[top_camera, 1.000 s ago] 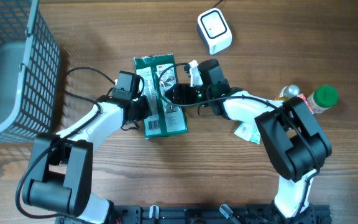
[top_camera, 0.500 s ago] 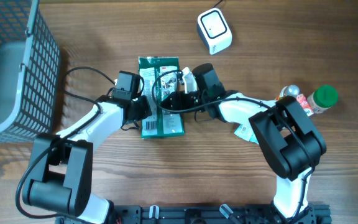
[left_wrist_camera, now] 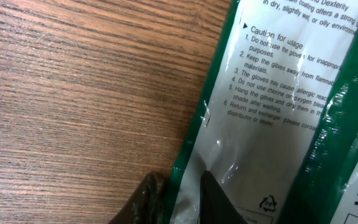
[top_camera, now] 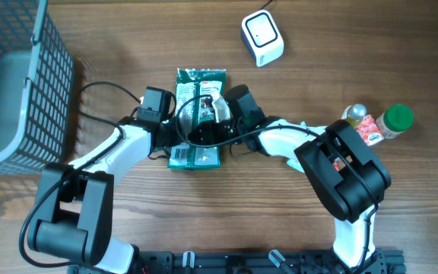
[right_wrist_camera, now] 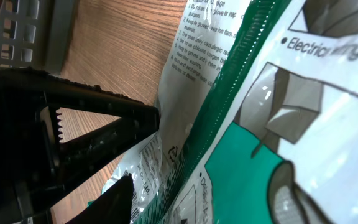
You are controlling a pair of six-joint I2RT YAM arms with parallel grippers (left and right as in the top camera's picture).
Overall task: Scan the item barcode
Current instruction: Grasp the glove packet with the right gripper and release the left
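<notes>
The green glove packet sits mid-counter, well apart from the white scanner. The left tool is pinched shut on its left edge, probably to steady it. The right tool is over the packet's middle, likely to help turn it. It's not gripping; can't tell whether it's closing.

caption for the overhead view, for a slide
Left gripper pinches the green glove packet by its edge, right gripper beside it, white scanner beyond.
</notes>
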